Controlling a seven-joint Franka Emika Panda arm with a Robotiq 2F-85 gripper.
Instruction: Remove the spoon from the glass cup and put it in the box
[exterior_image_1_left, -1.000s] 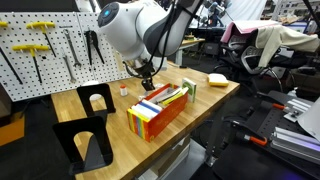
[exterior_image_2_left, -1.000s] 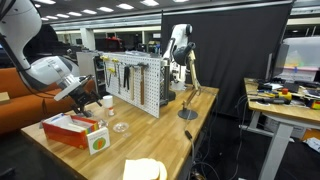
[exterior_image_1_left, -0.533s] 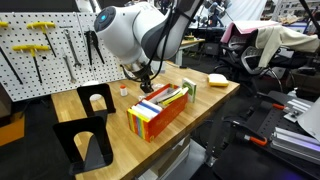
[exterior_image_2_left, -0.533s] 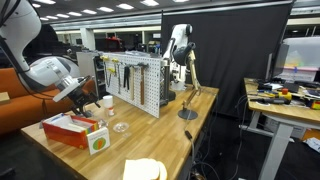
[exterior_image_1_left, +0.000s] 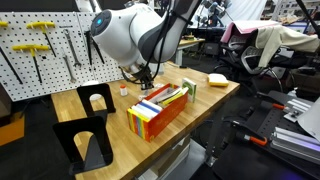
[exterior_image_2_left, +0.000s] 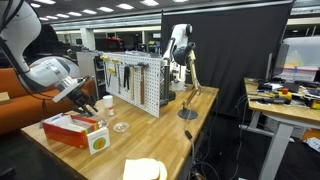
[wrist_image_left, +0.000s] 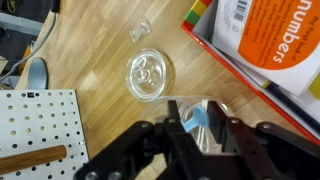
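The jaws stand narrow about a small light-blue piece; gripping or not, I cannot tell. The box (wrist_image_left: 268, 45) lies just beside them.

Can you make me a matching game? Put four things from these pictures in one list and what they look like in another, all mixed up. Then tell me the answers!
Things:
1. box
2. sponge block
3. pegboard
4. round glass piece

Looks:
A. see-through, lying flat on the wooden table
B. white on top, yellow below
C. orange long side, coloured strips down one short end
D. white, full of little holes

Pairs: 1-C, 2-B, 3-D, 4-A
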